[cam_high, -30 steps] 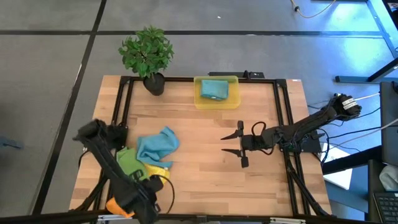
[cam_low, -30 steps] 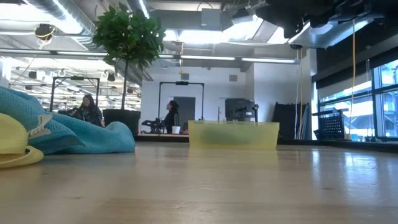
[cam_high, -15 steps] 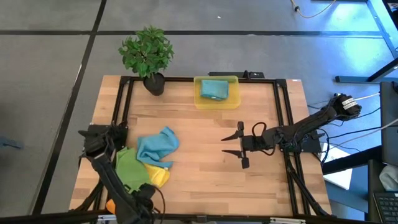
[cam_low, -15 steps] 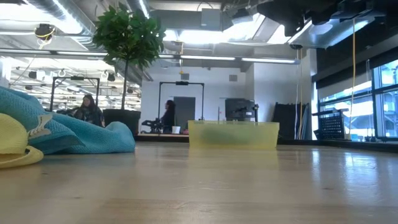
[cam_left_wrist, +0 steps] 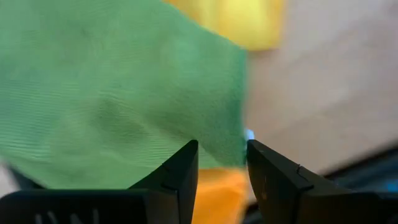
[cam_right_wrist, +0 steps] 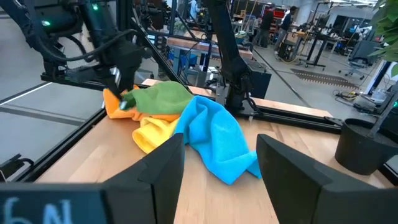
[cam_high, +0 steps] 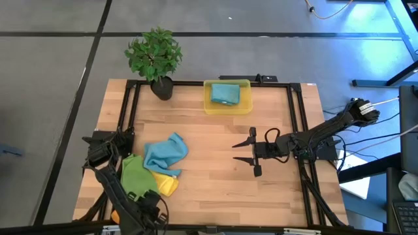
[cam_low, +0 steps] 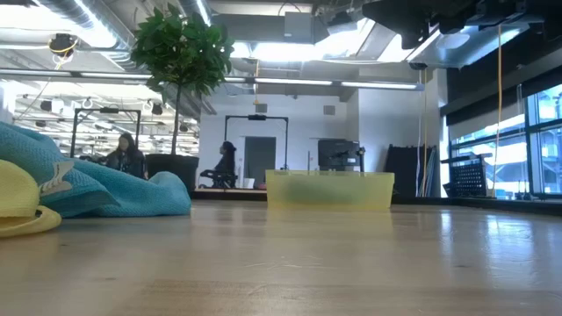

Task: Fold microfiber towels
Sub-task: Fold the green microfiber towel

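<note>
change: left arm is pulled back off the heap toward the counter's left near corner; a second ago it lay across the cloths, now the soft green microfiber towel shows more fully
left tool: hangs low over the green towel's edge, fingers a narrow gap apart with nothing seen between them; the orange cloth shows just past the fingers
right tool: unchanged, parked over bare counter mid-right, fingers spread, empty
pile: crumpled teal-blue microfiber towel on top, yellow towel under it, green beside it, orange at the near edge; all bunched and touching
bin: translucent yellow plastic bin at the far edge, one folded teal-blue cloth in it
counter: light wooden counter, potted plant at far left
meaning: no towel lifted or spread yet; left tool looks lined up to pinch the green towel's edge, a judgement only
</note>
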`<state>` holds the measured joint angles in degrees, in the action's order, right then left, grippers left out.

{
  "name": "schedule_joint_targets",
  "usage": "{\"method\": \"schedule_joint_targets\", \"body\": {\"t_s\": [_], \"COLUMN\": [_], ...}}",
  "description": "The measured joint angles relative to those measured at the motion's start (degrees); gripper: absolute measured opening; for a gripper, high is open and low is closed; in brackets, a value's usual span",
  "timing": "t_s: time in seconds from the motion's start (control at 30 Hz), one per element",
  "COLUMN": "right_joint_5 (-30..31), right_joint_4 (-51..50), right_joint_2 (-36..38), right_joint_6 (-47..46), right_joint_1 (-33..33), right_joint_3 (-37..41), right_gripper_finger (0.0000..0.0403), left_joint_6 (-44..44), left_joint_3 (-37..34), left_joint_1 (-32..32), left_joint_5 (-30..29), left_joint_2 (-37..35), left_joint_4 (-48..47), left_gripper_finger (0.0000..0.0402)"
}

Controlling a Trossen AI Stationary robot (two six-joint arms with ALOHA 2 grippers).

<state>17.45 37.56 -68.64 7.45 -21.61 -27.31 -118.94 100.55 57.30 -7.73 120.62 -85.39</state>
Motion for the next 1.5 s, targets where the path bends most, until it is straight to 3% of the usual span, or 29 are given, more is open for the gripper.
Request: {"method": "schedule_joint_targets", "body": {"t_s": [0.2, 0.4, 0.63, 0.8, 0.97, 1.07, 1.27, 1.5], "right_joint_5": [0.0, 0.0, 0.0, 0.0, -0.1, -1.2, -5.5, -6.7], "right_joint_4": [0.0, 0.8, 2.1, 1.9, 1.8, 1.6, 5.2, 15.3], "right_joint_2": [0.0, 0.0, 0.0, 0.0, 0.0, 0.0, -4.0, -12.5], "right_joint_6": [0.5, 0.9, -0.7, 0.1, 0.5, 0.5, 1.0, 3.0], "right_joint_1": [0.0, 0.4, 1.7, 1.7, 1.7, 1.7, 1.9, 2.3], "right_joint_3": [0.0, 0.0, 0.0, 0.0, 0.0, 0.0, 0.0, 0.0], "right_gripper_finger": [0.0200, 0.0200, 0.0200, 0.0200, 0.0200, 0.0200, 0.0200, 0.0200], "left_joint_6": [2.2, 10.7, 26.2, 36.2, 48.5, 58.5, 75.8, 85.0], "left_joint_3": [-4.5, -3.6, -2.4, -2.4, -1.1, -0.5, -0.5, -0.5], "left_joint_1": [0.1, 0.1, -4.4, -10.2, -14.6, -16.9, -22.6, -25.9], "left_joint_5": [6.4, 2.2, -0.5, -7.8, -26.4, -32.8, -35.6, -31.0], "left_joint_2": [0.0, -0.1, -0.5, -3.9, -9.3, -12.2, -14.6, -14.6], "left_joint_4": [-1.8, -1.9, -4.6, -4.1, 5.1, 12.0, 24.3, 28.9], "left_gripper_finger": [0.0116, 0.0016, 0.0001, 0.0000, 0.0000, 0.0000, 0.0000, 0.0000]}}
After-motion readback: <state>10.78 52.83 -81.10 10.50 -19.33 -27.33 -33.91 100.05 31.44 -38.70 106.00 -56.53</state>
